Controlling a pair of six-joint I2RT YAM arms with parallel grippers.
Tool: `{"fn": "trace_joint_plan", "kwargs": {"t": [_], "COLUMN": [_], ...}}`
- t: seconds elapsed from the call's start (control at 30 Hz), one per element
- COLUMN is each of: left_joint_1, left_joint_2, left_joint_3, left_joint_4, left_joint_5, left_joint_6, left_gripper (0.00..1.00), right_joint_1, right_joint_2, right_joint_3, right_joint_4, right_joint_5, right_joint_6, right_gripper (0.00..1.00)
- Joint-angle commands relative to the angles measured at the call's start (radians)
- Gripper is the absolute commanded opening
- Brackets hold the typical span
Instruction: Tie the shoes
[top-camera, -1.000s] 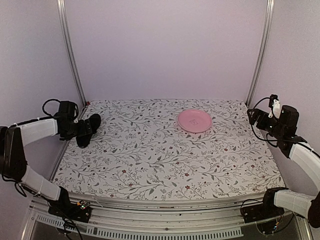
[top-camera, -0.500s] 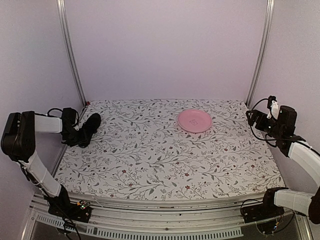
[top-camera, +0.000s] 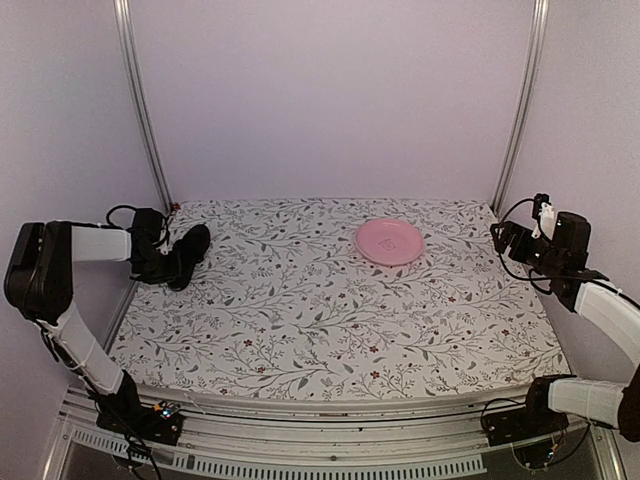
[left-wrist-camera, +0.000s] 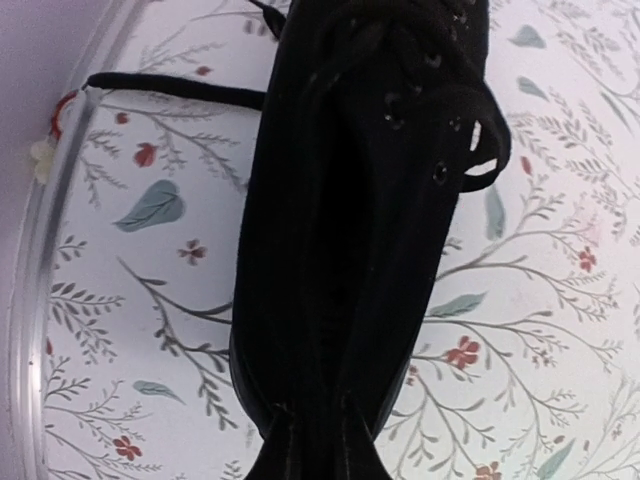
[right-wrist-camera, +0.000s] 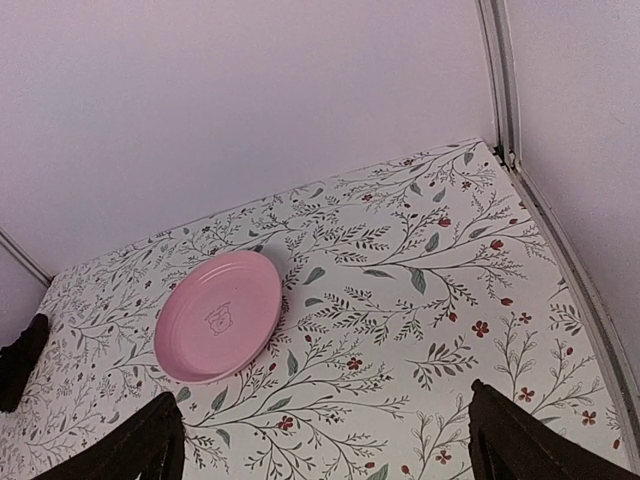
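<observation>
Currently, my left tool (top-camera: 166, 268) clamped on the black shoe (left-wrist-camera: 350, 250), heel end, frame's left edge, my right tool (right-wrist-camera: 325, 442) spread wide

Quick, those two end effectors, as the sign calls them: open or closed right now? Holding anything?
Left end effector: closed on the heel end of the black shoe.
Right end effector: open, holding nothing.

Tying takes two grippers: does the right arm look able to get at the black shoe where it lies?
Doubtful, for distance: the shoe lies far left, the right gripper hangs open far right; only the pink plate lies between.
</observation>
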Motion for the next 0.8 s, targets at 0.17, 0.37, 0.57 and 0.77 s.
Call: {"fn": "trace_joint_plan", "kwargs": {"t": [0.17,0.37,0.57,0.77], "left_joint_1": [-0.052,-0.078,-0.095,-0.175], "left_joint_2": [-0.125,-0.212,-0.273,-0.283], "left_joint_3": [0.079,0.161,0.172,0.14], "left_joint_4": [0.091,0.143,0.145,0.137], "left_joint_5": [0.459,0.605,0.548,0.461], "left_joint_6": [-0.123,-0.185,-0.197,-0.195], "left_gripper": [0.0,0.0,0.0,0.0], "right_joint_1": [0.001,0.0,0.001,0.019], "right_joint_2": [-0.002,-0.009,-0.014,-0.006], "right_joint_3": [-0.006,-0.008,-0.009,-0.006], "right_joint_4": [0.015,0.002,0.001,0.024], "right_joint_5": [-0.002,0.003,0.005,-0.132], "right_joint_6": [0.011,0.021,0.037,0.019], "right_gripper": [0.99,0.99,0.99,0.99]}}
